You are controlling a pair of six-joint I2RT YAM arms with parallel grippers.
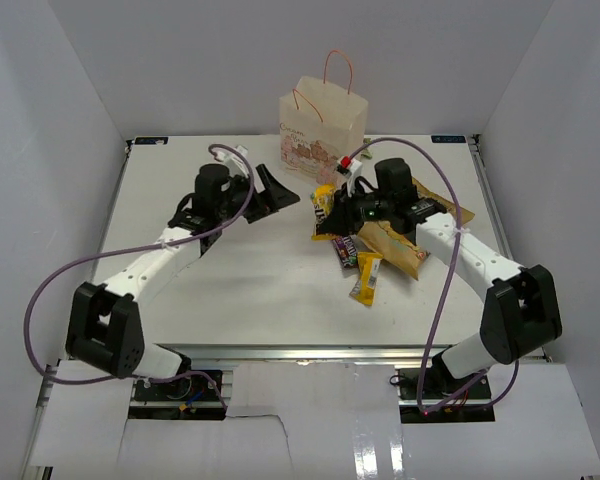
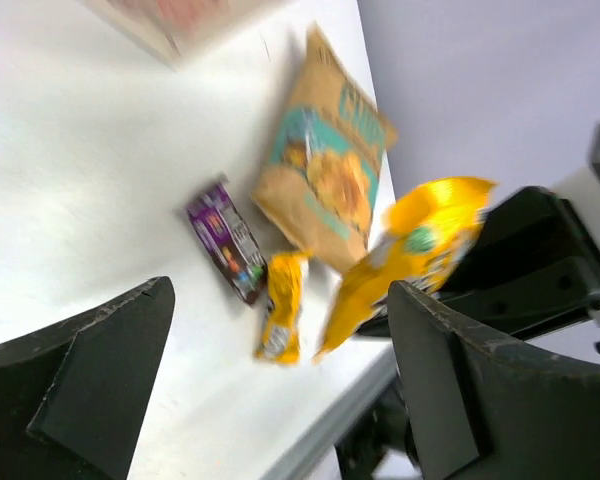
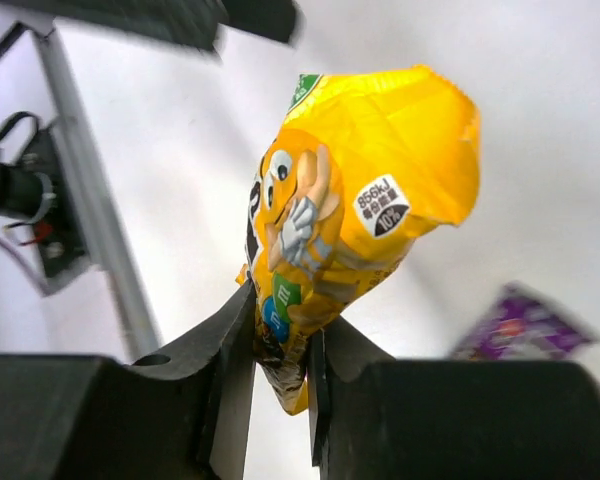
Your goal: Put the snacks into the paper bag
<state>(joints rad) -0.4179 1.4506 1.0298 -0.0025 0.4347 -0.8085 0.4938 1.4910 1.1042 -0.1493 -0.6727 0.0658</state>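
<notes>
Yellow M&M's pack (image 3: pixel 325 240), label (image 3: pixel 381 205) seemingly "856kJ".

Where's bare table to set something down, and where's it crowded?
Bare: the table centre, between the left pincer and the yellow bar. Crowded: right of centre, around the chip bag, purple bar, and right pincer gripping the M&M's pack.

Parted fingers (image 2: pixel 90 370) frame chip bag (image 2: pixel 325 160) and M&M's pack (image 2: pixel 410 250).

White tabletop (image 1: pixel 260 290), metal-framed; pale walls (image 1: pixel 40 130) enclosing it on three sides; white sheeting (image 1: pixel 310 430) along its near edge.
</notes>
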